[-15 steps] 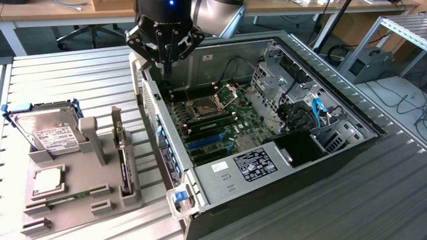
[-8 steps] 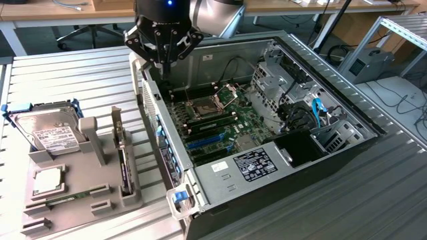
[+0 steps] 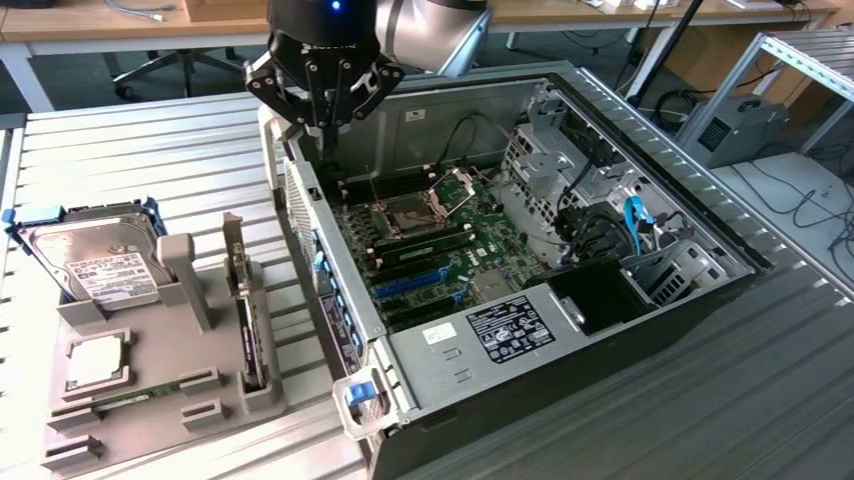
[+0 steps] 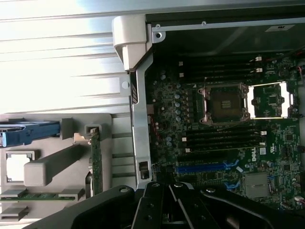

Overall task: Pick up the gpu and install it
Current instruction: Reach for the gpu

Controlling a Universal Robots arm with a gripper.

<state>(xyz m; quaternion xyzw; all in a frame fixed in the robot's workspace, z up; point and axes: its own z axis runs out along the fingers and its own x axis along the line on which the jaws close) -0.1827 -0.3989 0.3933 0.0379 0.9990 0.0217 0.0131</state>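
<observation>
1. Nothing had been picked up yet, tbh. The gpu (image 4: pixel 96 160) was seen standing on edge in a slot of the grey holder (image 3: pixel 187 350). The holder was set on the table (image 3: pixel 134 150) at the exterior view's left, just beside the open computer case (image 3: pixel 414 120).
2. The tool (image 3: pixel 324 135) was found pressed together with nothing pinched in it. It was held above the far left corner of the case, well apart from the card.
3. The blue expansion slots (image 3: pixel 404 284) on the motherboard were left bare, with no card seated in them, so the install part couldn't be called started either.
4. The hard drive (image 3: pixel 100 265) was parked in the same holder, farther to the exterior view's left than the gpu, and wasn't touched by the tool.
5. Overall it was judged to be pretty much square one. The grab, the lift, the carry to the case and the seating were all left to be done, as far as could be told.
</observation>
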